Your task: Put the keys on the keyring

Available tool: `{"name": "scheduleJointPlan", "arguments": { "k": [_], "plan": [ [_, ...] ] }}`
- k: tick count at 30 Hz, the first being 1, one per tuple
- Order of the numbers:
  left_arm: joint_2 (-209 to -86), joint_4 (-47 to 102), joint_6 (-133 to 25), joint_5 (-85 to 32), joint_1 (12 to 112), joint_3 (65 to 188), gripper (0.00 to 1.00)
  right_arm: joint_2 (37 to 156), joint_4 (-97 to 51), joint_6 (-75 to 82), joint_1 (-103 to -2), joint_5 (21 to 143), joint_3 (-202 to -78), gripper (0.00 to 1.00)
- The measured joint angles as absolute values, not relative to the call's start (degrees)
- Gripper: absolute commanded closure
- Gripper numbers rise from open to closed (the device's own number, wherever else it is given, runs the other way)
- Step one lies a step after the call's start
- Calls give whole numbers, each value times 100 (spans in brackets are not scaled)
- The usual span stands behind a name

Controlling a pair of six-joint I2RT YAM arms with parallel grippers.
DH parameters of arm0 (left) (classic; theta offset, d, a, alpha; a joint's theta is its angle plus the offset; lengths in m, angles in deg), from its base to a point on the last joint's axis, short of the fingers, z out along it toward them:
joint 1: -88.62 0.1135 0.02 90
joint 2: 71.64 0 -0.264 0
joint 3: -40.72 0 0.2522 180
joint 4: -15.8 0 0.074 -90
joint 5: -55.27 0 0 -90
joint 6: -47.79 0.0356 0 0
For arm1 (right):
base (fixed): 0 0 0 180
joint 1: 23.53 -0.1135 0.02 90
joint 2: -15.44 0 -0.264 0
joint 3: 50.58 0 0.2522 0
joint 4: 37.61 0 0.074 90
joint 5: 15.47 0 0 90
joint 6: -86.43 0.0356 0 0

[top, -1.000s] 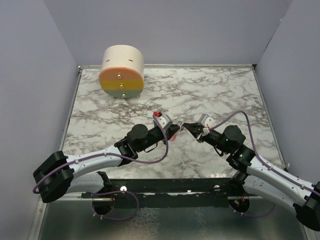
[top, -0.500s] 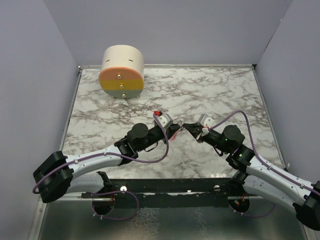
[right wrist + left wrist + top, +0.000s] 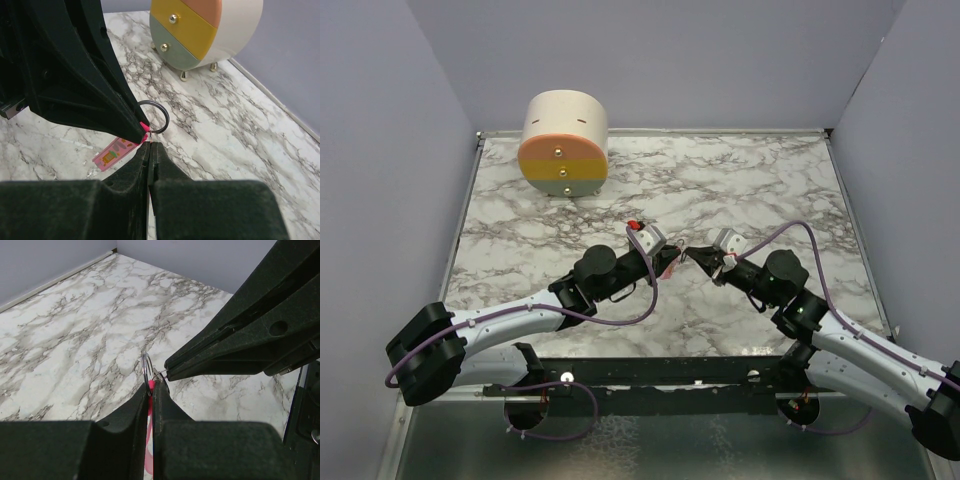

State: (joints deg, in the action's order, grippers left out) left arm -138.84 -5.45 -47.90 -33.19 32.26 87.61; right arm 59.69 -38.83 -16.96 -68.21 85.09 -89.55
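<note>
Near the middle of the table [image 3: 770,180], left gripper [image 3: 152,390] clamped on key [image 3: 114,153], right gripper [image 3: 149,146] pinched shut on ring [image 3: 142,367]: 1 small misalignment likely slips the thin wire free.

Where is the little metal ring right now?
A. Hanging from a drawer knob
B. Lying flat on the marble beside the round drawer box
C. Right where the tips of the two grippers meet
C. The keyring sits where the closed tips of the left gripper and the right gripper meet, far from the drawer box; the left gripper pinches the pink key.
</note>
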Motion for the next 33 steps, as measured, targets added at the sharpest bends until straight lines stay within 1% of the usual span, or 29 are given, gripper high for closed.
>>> {"name": "scheduleJointPlan", "arguments": {
  "k": [33],
  "plan": [
    [-13829,-357,-4777,-3254,3226,8758,100,5912,-3881,-1779,-6821,8269,-8955,99]
  ]
}}
